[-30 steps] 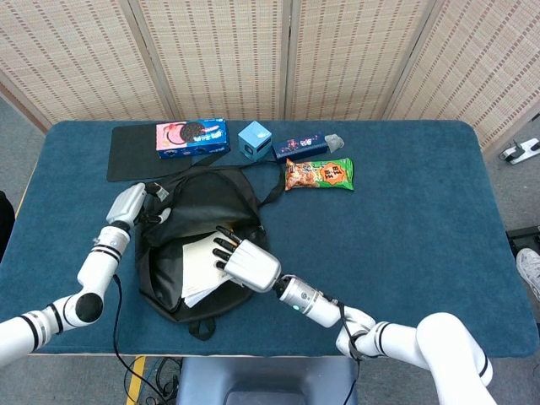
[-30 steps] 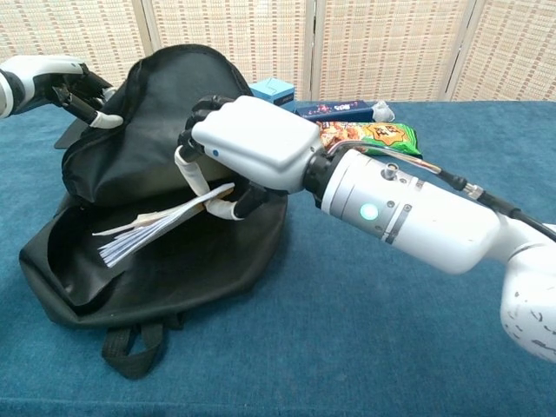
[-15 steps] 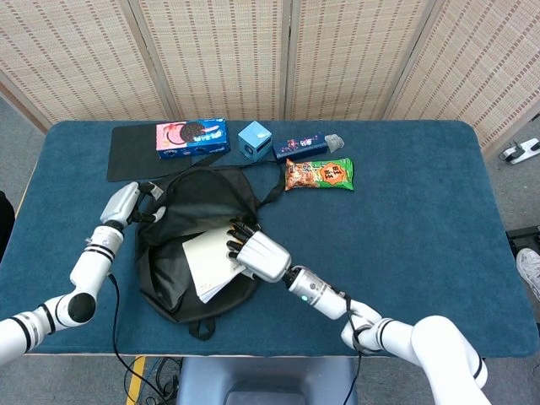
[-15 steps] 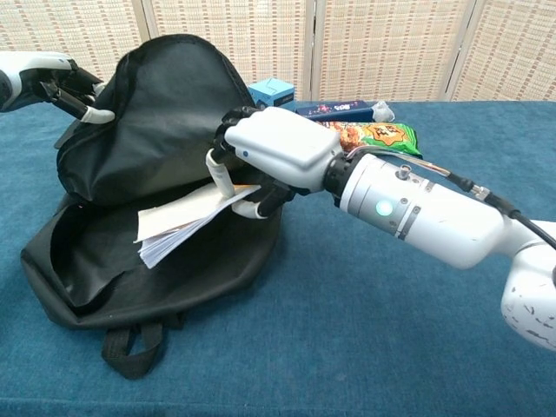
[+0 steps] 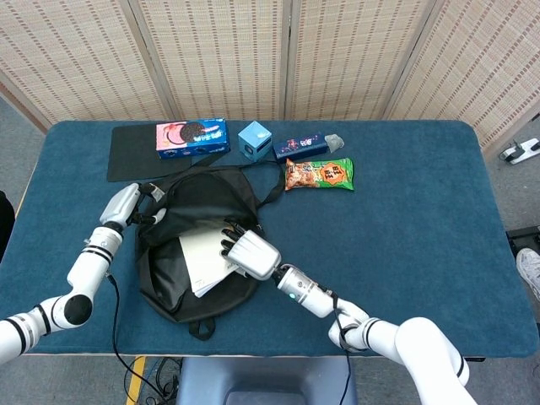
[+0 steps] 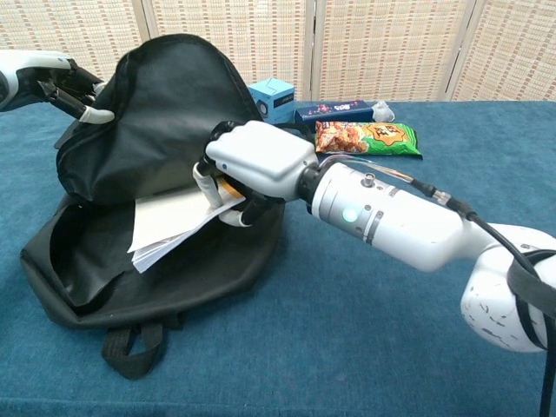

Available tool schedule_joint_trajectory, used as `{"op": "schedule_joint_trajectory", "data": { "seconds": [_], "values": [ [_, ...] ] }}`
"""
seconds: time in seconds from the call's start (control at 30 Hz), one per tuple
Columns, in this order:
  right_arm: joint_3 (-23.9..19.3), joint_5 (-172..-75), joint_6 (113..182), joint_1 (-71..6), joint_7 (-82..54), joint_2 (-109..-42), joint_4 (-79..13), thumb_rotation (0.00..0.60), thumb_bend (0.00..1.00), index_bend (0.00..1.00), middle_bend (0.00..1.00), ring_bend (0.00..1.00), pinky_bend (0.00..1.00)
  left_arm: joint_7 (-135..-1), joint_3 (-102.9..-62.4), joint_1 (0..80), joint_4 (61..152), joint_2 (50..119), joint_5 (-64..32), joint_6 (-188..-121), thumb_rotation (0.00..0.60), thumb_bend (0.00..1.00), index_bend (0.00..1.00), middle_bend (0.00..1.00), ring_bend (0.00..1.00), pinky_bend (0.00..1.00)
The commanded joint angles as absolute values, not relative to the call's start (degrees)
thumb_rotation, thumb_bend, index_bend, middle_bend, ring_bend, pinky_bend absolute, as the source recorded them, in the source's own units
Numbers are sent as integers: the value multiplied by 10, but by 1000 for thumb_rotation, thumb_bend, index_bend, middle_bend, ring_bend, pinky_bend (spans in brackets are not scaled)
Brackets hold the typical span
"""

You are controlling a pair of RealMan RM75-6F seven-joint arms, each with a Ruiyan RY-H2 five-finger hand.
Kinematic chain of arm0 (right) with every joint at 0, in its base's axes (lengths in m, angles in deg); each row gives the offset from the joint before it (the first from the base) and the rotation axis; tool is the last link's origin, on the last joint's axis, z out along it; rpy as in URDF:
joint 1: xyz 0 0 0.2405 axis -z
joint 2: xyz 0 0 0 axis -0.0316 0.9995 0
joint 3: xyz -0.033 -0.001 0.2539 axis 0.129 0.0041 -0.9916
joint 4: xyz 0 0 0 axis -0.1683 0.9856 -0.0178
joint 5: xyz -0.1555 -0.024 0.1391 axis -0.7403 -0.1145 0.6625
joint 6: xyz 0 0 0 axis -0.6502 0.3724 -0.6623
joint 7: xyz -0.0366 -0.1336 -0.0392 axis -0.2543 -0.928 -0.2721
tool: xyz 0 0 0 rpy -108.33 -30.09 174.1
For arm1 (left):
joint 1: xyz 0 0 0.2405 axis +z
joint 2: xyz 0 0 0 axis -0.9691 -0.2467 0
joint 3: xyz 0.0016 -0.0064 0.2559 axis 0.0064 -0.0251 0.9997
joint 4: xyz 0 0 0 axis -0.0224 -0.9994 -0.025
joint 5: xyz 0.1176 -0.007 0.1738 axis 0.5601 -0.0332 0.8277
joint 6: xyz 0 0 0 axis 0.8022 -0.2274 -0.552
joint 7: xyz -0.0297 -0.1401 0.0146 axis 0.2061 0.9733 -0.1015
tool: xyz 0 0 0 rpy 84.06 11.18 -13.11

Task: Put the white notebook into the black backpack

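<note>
- The table (image 5: 422, 219) carries a blue cloth and bears everything else; in the head view it fills most of the frame in front of a woven folding screen (image 5: 287, 51).
- The black backpack (image 5: 198, 211) lies on the left half of the table, its mouth gaping toward the robot and its upper flap (image 6: 165, 104) lifted high, as the chest view shows.
- The right arm (image 6: 408, 230) reaches in from the near right edge, stretched leftward to the bag's opening.
- The white notebook (image 5: 202, 257) sits partly inside the backpack's mouth, resting on the lower lining. Its long axis runs roughly from the right hand down toward the bag's near left; the free corner (image 6: 143, 252) points down and left in the chest view, and the pages fan slightly there.
- A flat black mat (image 5: 135, 152) lies at the far left of the table, beside the cookie box.
- The right hand (image 5: 251, 253) pinches the notebook's upper right edge, thumb under and fingers curled over it.
- The left hand (image 5: 126, 202) grips the rim of the backpack's flap at the left side, fingers closed on the fabric, holding it up.
- Along the far edge stand a cookie box (image 5: 192, 137), an orange snack bag (image 5: 319, 174), a dark blue packet (image 5: 300, 147) and a small light blue box (image 5: 254, 138), all apart from the backpack.
</note>
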State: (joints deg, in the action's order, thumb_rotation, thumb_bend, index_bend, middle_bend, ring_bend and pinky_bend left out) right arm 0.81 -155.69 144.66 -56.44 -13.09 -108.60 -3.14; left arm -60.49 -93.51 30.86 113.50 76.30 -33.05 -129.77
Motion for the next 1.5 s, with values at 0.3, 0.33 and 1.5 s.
{"op": "schedule_joint_trajectory", "data": {
  "seconds": [0.3,0.33,1.5],
  "values": [
    [-16,-1523,1419,-581,-196,-1120,-12,600,298,769,437,202,82,-596,-931,310,1150,751,-322,-1291,600,467,772,353,297,72],
    [-17,-1520,1417,-582,-200,-1121,-12,600,292,769,437,202,82,-596,-931,310,1151,750,-322,-1291,600,467,772,353,297,72],
    [71,-1539,1535,-410,-358,-796,-397,600,0,65,264,116,39,-684,-874,338,1282,688,-345,-1366,600,325,458,319,296,72]
  ]
}}
